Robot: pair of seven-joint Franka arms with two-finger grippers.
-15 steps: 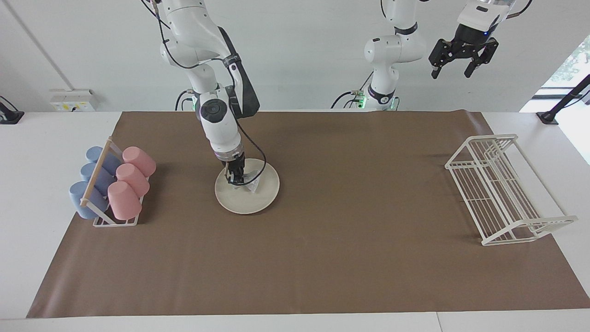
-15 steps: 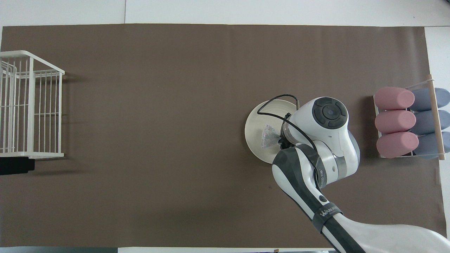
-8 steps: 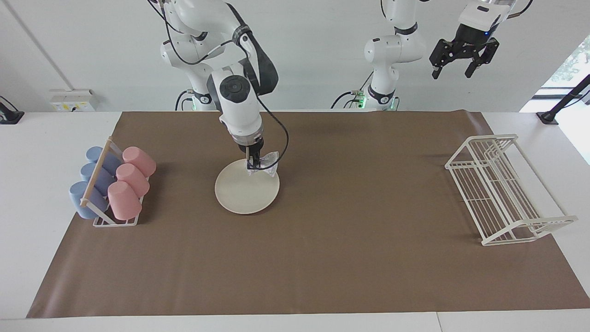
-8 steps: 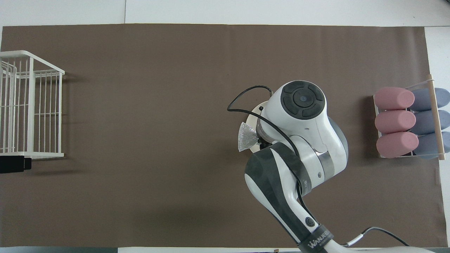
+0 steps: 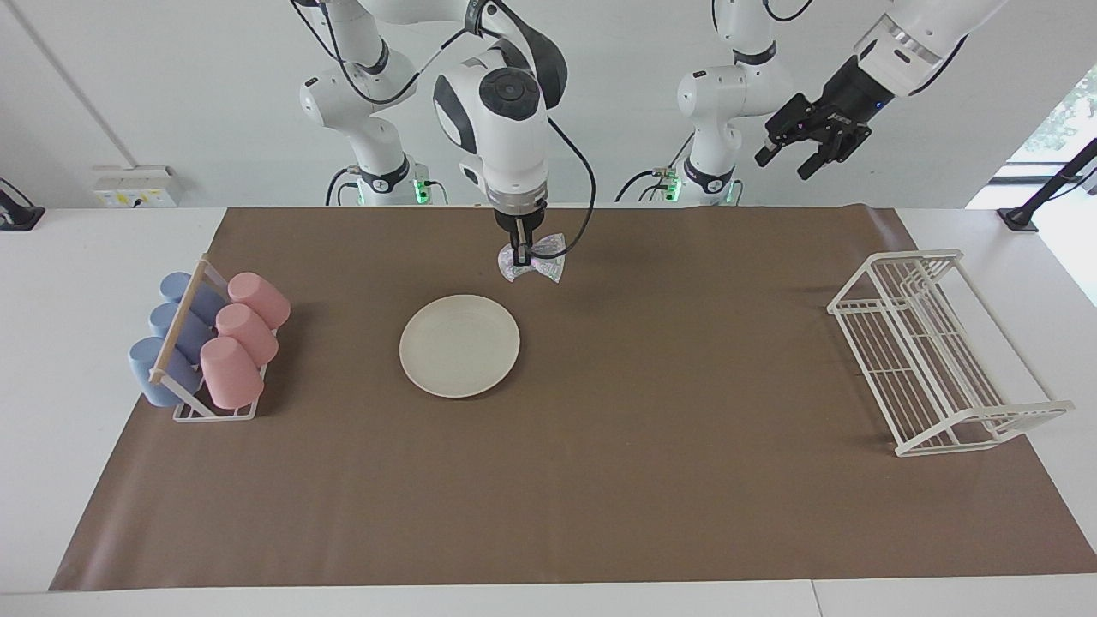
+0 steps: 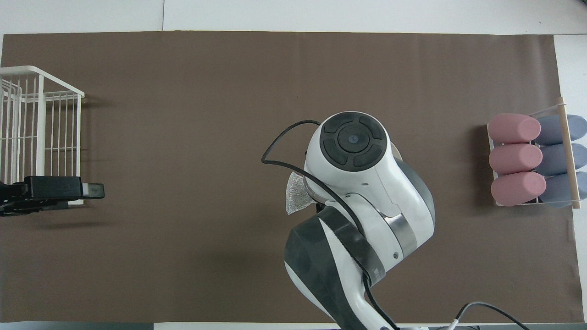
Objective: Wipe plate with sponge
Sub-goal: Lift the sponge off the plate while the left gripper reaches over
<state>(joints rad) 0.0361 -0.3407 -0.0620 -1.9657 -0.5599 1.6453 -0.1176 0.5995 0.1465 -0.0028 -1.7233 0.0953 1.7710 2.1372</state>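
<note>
Going across the facing view from nine o'clock, a cup rack (image 5: 210,343) holds blue and pink cups on their sides at the right arm's end of the brown mat (image 5: 600,497). Next comes the plate (image 5: 459,345), bare and flat on the mat, just off centre toward eight o'clock. Up at about eleven o'clock from centre hangs the right gripper (image 5: 519,254), fingertips pressed together on the sponge (image 5: 538,262), which dangles in the air over the mat at the plate's one o'clock, clear of the rim. At three o'clock stands the white wire rack (image 5: 934,351). At one o'clock in the view the left gripper (image 5: 808,147) moves high over the table's edge, fingers spread, holding nothing.

Risks, as I judge them: the sponge is pinched by a small part of itself and flops loose, so it may slip out on a quick swing. If it is set down from here it lands on the mat, right beside the plate. A hard press near the rim could also skate the unheld plate across the mat.

No writing or brand is legible in either view.
</note>
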